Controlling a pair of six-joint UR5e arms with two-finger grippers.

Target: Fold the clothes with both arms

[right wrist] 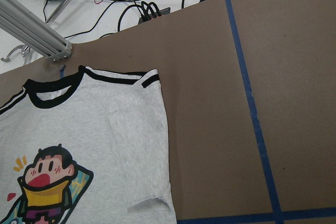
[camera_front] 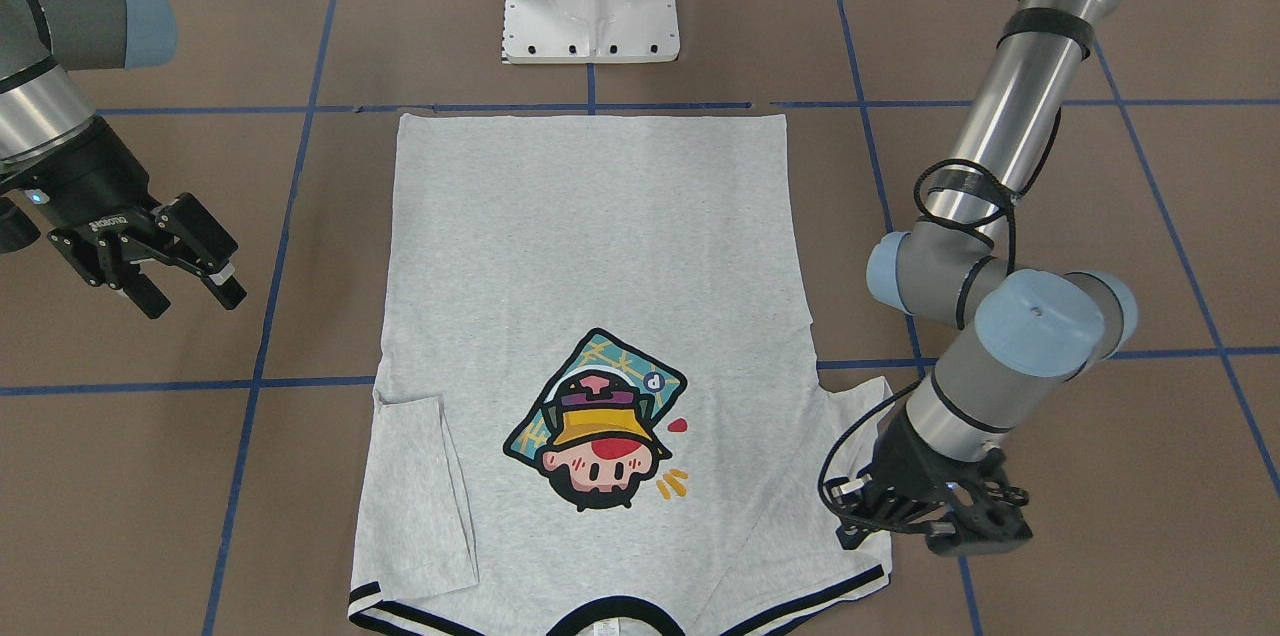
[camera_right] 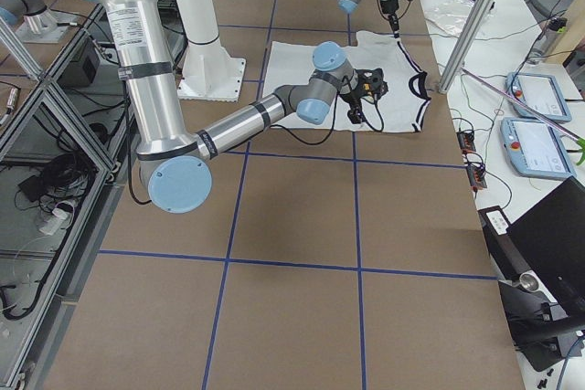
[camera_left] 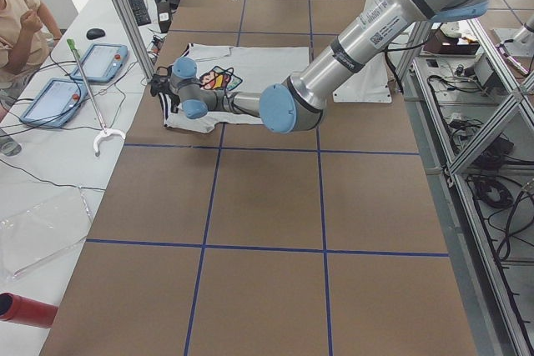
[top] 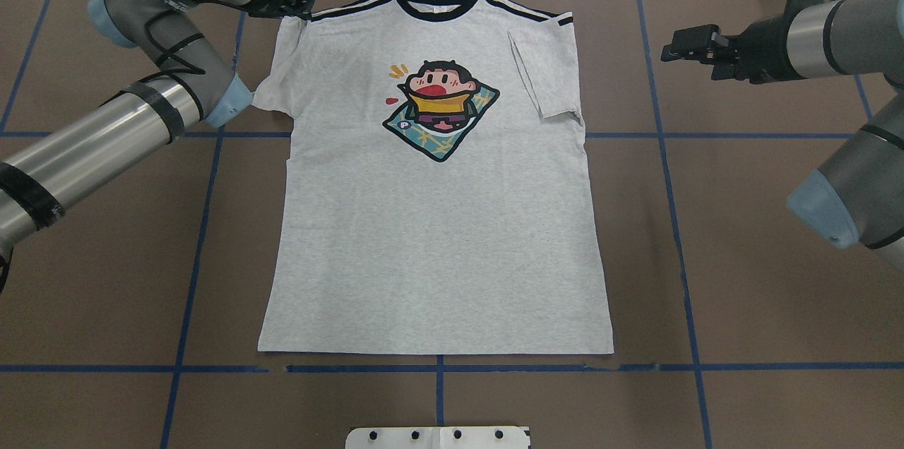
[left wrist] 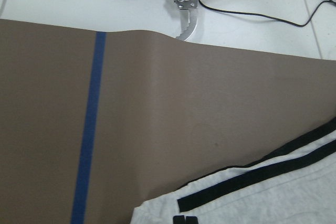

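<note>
currently: t-shirt (top: 438, 237) flat, right sleeve (top: 547, 75) folded in. left gripper (top: 302, 4) at left sleeve (top: 279, 82), fingers shut; right gripper (camera_front: 190, 294) fingers wide, empty. next you likely pinch that cuff.

Overhead and front cameras face each other (both steeply down), sharing the T-shirt (top: 434, 244).
</note>
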